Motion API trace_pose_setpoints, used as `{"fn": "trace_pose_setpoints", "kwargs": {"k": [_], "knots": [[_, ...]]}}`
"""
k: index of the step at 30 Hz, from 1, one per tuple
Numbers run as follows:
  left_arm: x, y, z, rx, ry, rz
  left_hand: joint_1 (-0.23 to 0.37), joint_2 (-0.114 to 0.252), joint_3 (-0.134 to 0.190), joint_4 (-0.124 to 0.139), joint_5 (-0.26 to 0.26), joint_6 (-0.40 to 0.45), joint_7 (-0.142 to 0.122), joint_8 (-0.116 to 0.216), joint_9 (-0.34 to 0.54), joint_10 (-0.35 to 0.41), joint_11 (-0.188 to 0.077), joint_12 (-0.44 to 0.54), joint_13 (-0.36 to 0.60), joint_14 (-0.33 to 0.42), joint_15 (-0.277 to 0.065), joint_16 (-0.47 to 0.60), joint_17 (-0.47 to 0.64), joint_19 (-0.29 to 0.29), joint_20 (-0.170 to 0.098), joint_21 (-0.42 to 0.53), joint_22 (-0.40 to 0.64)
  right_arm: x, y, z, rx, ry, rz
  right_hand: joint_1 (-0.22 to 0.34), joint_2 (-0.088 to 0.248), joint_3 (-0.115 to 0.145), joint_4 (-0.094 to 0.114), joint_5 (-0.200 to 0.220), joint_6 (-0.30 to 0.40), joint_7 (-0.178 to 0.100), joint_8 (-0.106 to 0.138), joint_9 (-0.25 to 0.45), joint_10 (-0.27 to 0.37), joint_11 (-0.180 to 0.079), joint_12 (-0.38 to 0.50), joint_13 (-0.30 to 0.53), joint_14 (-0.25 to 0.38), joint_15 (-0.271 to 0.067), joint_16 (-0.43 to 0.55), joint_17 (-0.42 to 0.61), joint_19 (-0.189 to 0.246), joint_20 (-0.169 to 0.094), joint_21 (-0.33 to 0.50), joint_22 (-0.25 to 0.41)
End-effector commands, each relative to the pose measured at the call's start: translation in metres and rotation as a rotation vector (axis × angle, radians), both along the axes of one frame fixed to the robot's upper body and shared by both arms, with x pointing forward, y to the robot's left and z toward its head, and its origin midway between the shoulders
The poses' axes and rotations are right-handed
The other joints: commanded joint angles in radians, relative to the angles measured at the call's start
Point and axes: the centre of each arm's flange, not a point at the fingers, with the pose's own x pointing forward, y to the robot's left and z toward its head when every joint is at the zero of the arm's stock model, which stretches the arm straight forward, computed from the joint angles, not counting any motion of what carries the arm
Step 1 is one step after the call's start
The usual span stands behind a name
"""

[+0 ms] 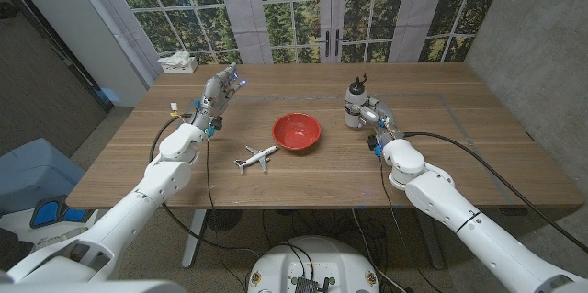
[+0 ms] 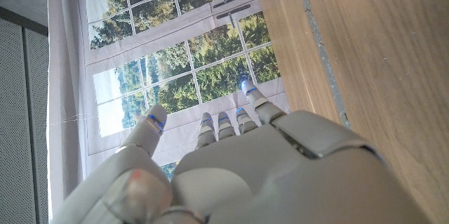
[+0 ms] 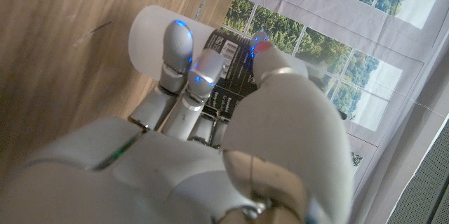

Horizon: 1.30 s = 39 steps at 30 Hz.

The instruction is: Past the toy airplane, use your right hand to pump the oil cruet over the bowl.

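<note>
Right of red bowl (image 1: 297,131) on tabletop (image 1: 478,137): oil cruet (image 1: 355,102), upright, right robot hand (image 1: 375,118) wrapped around it. Toy airplane (image 1: 255,157) left-front of bowl. Left robot hand (image 1: 218,91) raised, fingers apart, holding nothing.

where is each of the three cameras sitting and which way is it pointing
Head view: fixed on the robot's head, looking down over the wooden table at the red bowl, toy airplane and oil cruet; both arms enter from the bottom corners.
Left wrist view: on the left wrist, looking along the back of the left robot hand towards the windows; fingers apart, holding nothing.
Right wrist view: on the right wrist, looking along the right robot hand, fingers around the cruet.
Shared: the cruet shows in head and right wrist views.
</note>
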Motion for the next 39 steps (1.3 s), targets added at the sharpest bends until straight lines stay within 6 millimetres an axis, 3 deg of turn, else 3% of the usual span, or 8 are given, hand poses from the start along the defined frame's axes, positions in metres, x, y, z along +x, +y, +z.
{"fn": "trace_pose_setpoints", "kwargs": {"k": [1,16,39], "knots": [[-0.003,0.0,-0.002,0.001,-0.011,-0.008,-0.009,0.047,0.002,-0.005,0.005,0.001,-0.004,0.003,0.002,-0.004,-0.004,0.009,0.004,-0.004,-0.064,-0.003,0.002,0.009,-0.028,-0.002,0.002,-0.02,-0.006,-0.007,-0.019,0.011,-0.04,0.053,0.084,0.04,0.031,0.006,0.013,0.004,0.001,0.005,0.148,0.021,0.013,0.224,-0.008,0.001,0.006,0.0,-0.001,-0.073,0.0,0.001],[-0.004,0.002,-0.007,-0.007,-0.018,-0.019,-0.01,0.047,0.002,-0.006,0.004,0.001,-0.004,0.003,0.002,-0.003,-0.005,0.01,0.004,-0.004,-0.065,-0.003,0.002,0.01,-0.027,-0.006,0.002,-0.037,-0.003,-0.002,-0.09,0.021,-0.069,0.052,0.087,0.043,0.031,0.006,0.014,0.003,-0.005,0.006,0.152,0.02,0.015,0.25,-0.014,0.001,0.018,-0.001,-0.005,-0.073,-0.001,0.0],[-0.006,0.007,-0.021,-0.041,-0.045,-0.042,-0.011,0.048,0.002,-0.006,0.005,0.002,-0.004,0.003,0.001,-0.004,-0.005,0.01,0.004,-0.004,-0.065,-0.003,0.002,0.014,-0.026,-0.014,0.002,-0.057,0.025,0.027,-0.352,0.037,-0.137,0.052,0.092,0.049,0.031,0.006,0.015,-0.004,-0.011,0.006,0.157,0.02,0.017,0.275,-0.023,0.002,0.028,-0.002,-0.012,-0.074,-0.006,-0.01]]}}
